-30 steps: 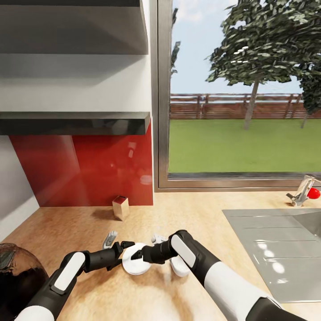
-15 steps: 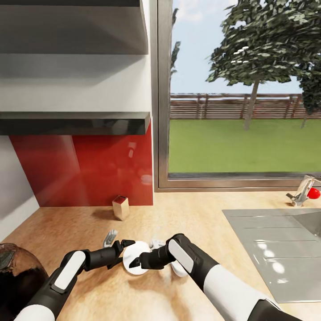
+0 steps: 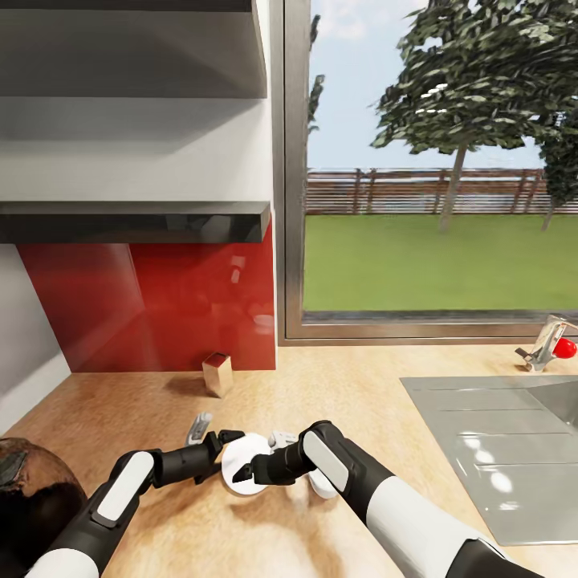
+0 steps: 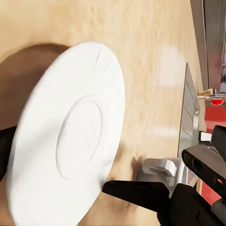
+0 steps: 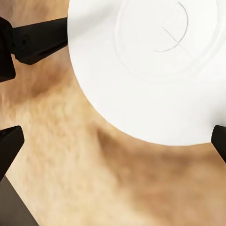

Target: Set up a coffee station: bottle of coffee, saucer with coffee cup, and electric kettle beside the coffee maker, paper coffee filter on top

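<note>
Your one saucer (image 3: 243, 470) is just above the wooden countertop (image 3: 361, 385), at about 7 o'clock from the middle of the head view, a white disc with a raised ring at its centre that also shows in the left wrist view (image 4: 66, 141) and the right wrist view (image 5: 155, 66). Your left gripper (image 3: 218, 457) meets it from 9 o'clock, with one finger at its upper edge and one at its lower edge, so they are open around it, not pinching it, and the left wrist view shows the disc lying right between the two dark fingers (image 4: 136, 190). Your right gripper (image 3: 250, 472) comes in from 3 o'clock with its fingers spread, its tips over the disc; in the right wrist view its fingertips (image 5: 9, 146) stand wide apart with the plate's edge between them. Just behind your right forearm, at 3 o'clock of the saucer, you have one white coffee cup (image 3: 321, 484), mostly hidden by the arm. At 11 o'clock of the saucer lies one small grey object (image 3: 197, 429), too small to name, and farther back at 12 o'clock one small tan box (image 3: 217, 373) stands tilted by the red backsplash (image 3: 160, 305). One steel sink (image 3: 498, 449) fills 3 o'clock, with one tap (image 3: 546, 343) behind it, and one dark rounded thing (image 3: 32, 490) sits at 8 o'clock.
</note>
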Tool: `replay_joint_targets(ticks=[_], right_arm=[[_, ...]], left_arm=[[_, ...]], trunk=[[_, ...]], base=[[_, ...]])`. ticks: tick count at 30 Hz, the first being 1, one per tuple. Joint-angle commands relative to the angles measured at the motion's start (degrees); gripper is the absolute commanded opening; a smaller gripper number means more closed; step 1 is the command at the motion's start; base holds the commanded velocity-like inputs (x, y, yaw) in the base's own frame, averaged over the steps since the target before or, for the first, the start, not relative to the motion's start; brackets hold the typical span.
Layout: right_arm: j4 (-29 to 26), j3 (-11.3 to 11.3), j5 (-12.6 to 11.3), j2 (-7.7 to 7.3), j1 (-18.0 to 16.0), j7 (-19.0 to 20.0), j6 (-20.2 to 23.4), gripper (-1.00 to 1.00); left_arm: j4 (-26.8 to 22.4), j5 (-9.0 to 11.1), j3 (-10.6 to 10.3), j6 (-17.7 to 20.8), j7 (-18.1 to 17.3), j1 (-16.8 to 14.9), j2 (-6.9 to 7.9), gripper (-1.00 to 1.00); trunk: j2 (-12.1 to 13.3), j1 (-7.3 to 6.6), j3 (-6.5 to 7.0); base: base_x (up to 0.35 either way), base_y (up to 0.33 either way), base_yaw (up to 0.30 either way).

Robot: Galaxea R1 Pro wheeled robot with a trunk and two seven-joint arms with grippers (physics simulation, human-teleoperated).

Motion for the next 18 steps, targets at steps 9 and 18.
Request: replay_joint_targets(ticks=[9,18], right_arm=[[0.1,0.0,0.6,0.00,0.0,0.5,0.1,1.00],[0.1,0.0,0.6,0.00,0.0,0.5,0.1,1.00]], left_arm=[[0.0,-0.3,0.0,2.2,-0.4,0.0,0.02,1.00],[0.1,-0.3,-0.1,2.2,-0.4,-0.1,-0.86,-1.00]], trunk=[[0.0,0.02,-0.03],[0.0,0.02,-0.03]], base=[[0.000,0.000,0.000],[0.000,0.000,0.000]])
